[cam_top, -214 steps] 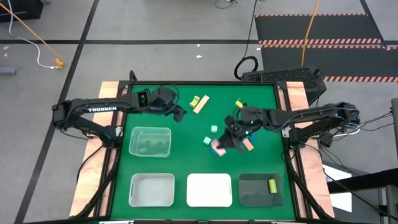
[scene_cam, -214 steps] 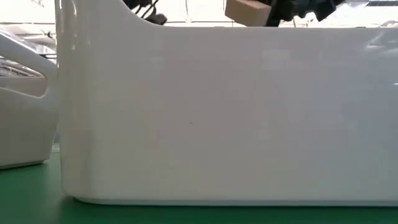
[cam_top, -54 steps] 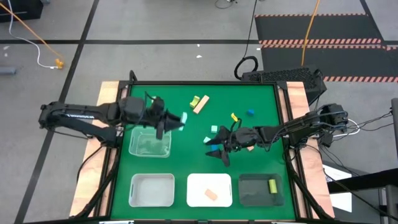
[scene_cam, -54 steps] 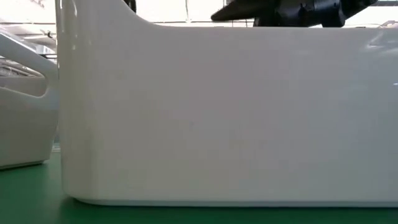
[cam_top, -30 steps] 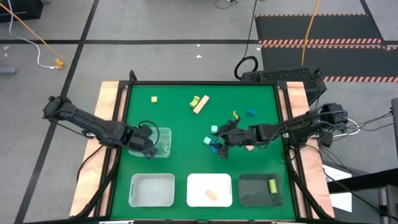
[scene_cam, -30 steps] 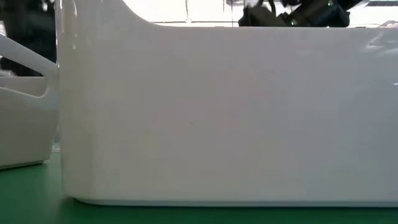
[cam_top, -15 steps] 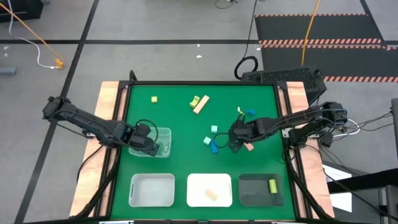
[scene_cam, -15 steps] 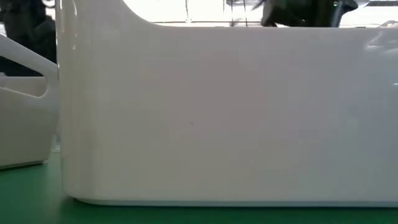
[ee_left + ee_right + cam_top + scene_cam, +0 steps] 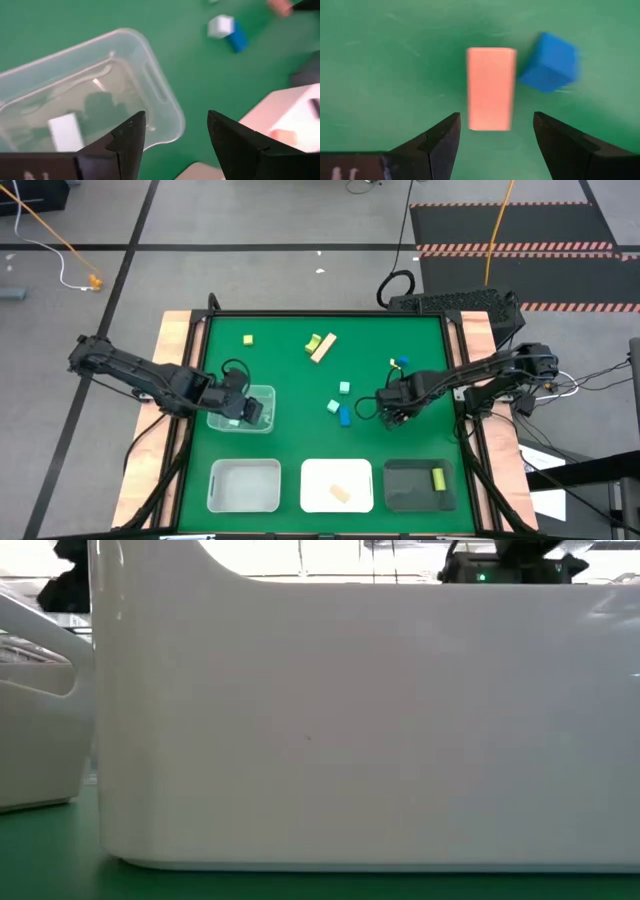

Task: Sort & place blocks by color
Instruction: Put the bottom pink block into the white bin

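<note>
No writing can be read anywhere; nearest the camera edge of the green table [image 9: 300, 430], along the frame's bottom, sit an empty white tray [image 9: 243, 485], a white tray [image 9: 337, 484] with a tan block [image 9: 342, 493], and a dark tray [image 9: 419, 484] with a yellow-green block [image 9: 437, 478]; left of centre, the left gripper [image 9: 247, 412] hangs with jaws parted and empty over the clear tray [image 9: 262, 395] holding a mint block [image 9: 65, 132]; right of centre, the right gripper [image 9: 393, 415] hovers wide open above a pink bar [image 9: 490, 88] beside a blue cube [image 9: 550, 61]; beyond lies grey floor with striped matting [image 9: 515, 225].
</note>
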`<state>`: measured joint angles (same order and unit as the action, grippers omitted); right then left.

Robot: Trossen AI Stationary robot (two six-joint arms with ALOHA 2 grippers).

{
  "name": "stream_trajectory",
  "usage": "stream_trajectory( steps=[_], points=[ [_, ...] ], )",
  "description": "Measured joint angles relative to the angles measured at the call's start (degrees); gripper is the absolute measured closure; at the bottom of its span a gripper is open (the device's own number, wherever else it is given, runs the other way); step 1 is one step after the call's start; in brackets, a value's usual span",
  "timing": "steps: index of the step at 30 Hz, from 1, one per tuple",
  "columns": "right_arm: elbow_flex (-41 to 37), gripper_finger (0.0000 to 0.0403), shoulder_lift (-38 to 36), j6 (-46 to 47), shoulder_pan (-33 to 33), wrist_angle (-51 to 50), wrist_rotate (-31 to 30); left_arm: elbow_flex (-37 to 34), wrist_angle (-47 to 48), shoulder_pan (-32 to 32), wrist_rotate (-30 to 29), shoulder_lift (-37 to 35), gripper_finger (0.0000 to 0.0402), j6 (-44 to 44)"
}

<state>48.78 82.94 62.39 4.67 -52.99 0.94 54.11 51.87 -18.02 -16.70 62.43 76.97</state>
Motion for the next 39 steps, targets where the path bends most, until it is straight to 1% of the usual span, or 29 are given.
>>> stream_trajectory(
  steps=[5,9,13,18,24,28,30,34,39],
  points=[
    [-3.2,0.0163,0.0,0.4,0.0,7.6,0.7,2.5,0.0,0.0,-2.0,0.0,0.0188,-2.0],
    [-4.9,0.0171,0.0,0.1,-0.1,8.6,-1.2,3.1,0.1,0.0,-3.3,0.0,0.0188,-2.7],
    [-6.9,0.0207,-0.1,0.0,-0.1,9.1,-2.4,3.1,0.0,0.0,-3.4,0.0,0.0188,-3.0],
    [-7.2,0.0290,-0.2,-0.7,-0.1,9.8,-2.5,3.1,-1.7,0.0,-3.7,0.0,0.0188,-3.2],
    [-6.8,0.0293,-1.2,-3.2,-0.1,11.9,-1.2,3.1,-2.4,0.0,-3.7,0.0,0.0188,-3.5],
    [-6.0,0.0293,-5.2,-3.6,-0.1,18.5,-0.9,3.1,-2.4,0.0,-3.9,0.0,0.0188,-4.4],
    [-6.1,0.0293,-7.3,-4.7,0.0,23.3,-2.2,3.1,-2.4,0.0,-3.9,0.0,0.0188,-5.3],
    [-6.0,0.0293,-11.5,-8.7,0.1,37.1,-5.7,3.1,-2.4,0.0,-4.0,0.0,0.0188,-6.8],
    [-6.0,0.0293,-13.4,-19.2,1.1,55.4,-6.9,3.1,-2.5,0.0,-4.7,0.0,0.0188,-8.8]
  ],
)
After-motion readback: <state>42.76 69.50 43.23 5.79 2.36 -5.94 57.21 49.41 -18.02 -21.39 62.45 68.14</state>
